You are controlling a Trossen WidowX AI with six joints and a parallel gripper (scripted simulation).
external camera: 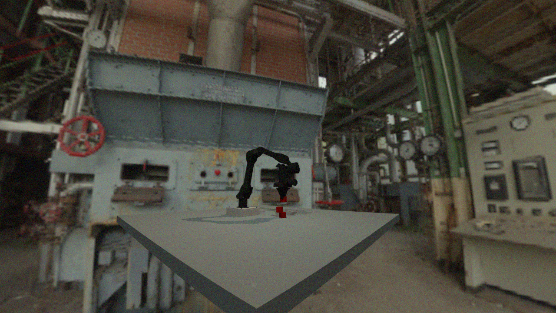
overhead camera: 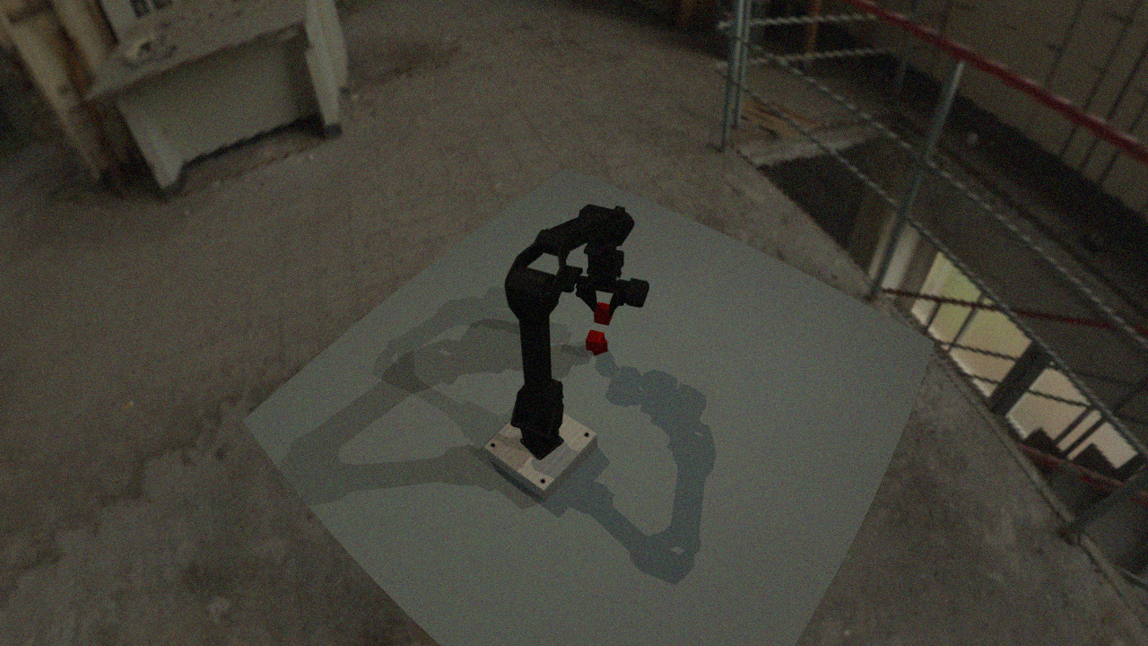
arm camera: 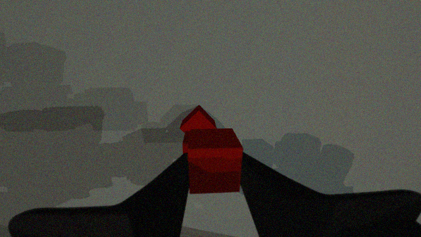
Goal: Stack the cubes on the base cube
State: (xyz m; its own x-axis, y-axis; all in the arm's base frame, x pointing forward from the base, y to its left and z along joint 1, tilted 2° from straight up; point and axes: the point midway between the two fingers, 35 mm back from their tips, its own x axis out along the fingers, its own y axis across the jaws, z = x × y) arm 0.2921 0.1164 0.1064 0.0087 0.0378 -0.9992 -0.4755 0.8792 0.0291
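My gripper (overhead camera: pixel 603 308) (external camera: pixel 283 197) (arm camera: pixel 213 158) is shut on a red loose cube (overhead camera: pixel 603 315) (external camera: pixel 284 199) (arm camera: pixel 214 161). It holds this cube in the air, above the other two cubes, with a gap below it in the top and exterior views. The other loose cube (external camera: pixel 279 209) (arm camera: pixel 185 148) rests on one top corner of the red base cube (external camera: pixel 282 215) (arm camera: pixel 198 121), overhanging it to the left in the exterior view. In the wrist view the held cube hides most of the resting cube and part of the base cube. In the top view the lower two merge into one red shape.
The arm's pale mounting block (overhead camera: pixel 539 469) (external camera: pixel 241 211) is on the grey table top (overhead camera: pixel 787 417) (external camera: pixel 248 264), left of the cubes in the exterior view. Arm shadows fall around the cubes. The table's near edges show in the exterior view.
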